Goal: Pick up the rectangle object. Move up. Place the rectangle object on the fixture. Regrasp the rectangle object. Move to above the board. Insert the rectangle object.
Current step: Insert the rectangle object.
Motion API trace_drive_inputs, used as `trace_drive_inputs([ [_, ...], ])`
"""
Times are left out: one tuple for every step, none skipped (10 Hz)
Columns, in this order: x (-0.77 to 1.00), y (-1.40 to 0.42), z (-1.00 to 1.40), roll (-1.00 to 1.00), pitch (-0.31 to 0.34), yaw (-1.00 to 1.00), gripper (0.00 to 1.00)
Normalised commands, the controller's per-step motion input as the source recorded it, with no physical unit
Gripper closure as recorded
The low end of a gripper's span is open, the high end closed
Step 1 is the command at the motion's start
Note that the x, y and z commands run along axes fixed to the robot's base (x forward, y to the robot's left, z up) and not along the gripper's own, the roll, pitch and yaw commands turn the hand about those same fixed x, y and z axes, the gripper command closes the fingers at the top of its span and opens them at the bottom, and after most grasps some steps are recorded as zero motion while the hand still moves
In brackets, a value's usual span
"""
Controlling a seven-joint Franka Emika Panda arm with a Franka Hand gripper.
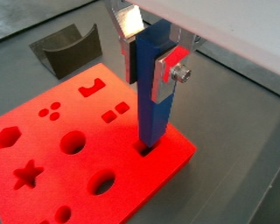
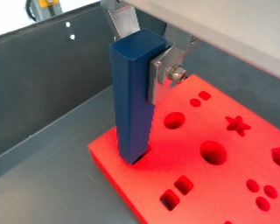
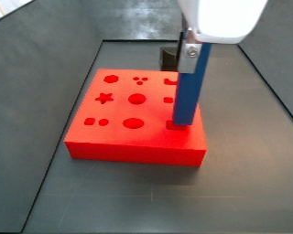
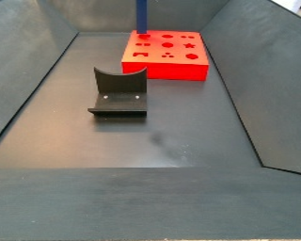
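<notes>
Wrist views show my pincer [image 1: 149, 45] pinching the rectangle object [image 1: 153, 92], a smooth blue bar, upright with its lower end just above a hole near the corner of the board [image 1: 60, 166], matte red-orange. I see the fixture [image 4: 119, 93] whole in a side view: dark, scoop-notched, well apart.

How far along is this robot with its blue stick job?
Nearly finished. The curved dark fixture stands empty, so that stop looks done. The gripper holds the long blue rectangular bar upright, its lower end just above a hole at the red-orange board's edge. Left: seating it and letting go.
</notes>
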Motion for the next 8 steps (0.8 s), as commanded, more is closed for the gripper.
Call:
trace_drive_inputs([
  [0.32,0.00,-0.05,0.05,0.137,-0.01,1.00],
  [0.17,0.00,-0.06,0.13,0.226,-0.01,1.00],
  [0.12,0.00,-0.03,0.15,0.264,0.00,1.00],
  [0.17,0.00,0.00,0.08,0.180,0.00,1.00],
  [0.09,-0.01,0.00,0.12,0.230,0.00,1.00],
  [0.04,-0.03,0.12,0.16,0.300,-0.01,1.00],
  [0.14,-0.03,0.17,0.15,0.313,-0.02,1.00],
  [0.12,0.00,0.12,0.08,0.180,0.00,1.00],
])
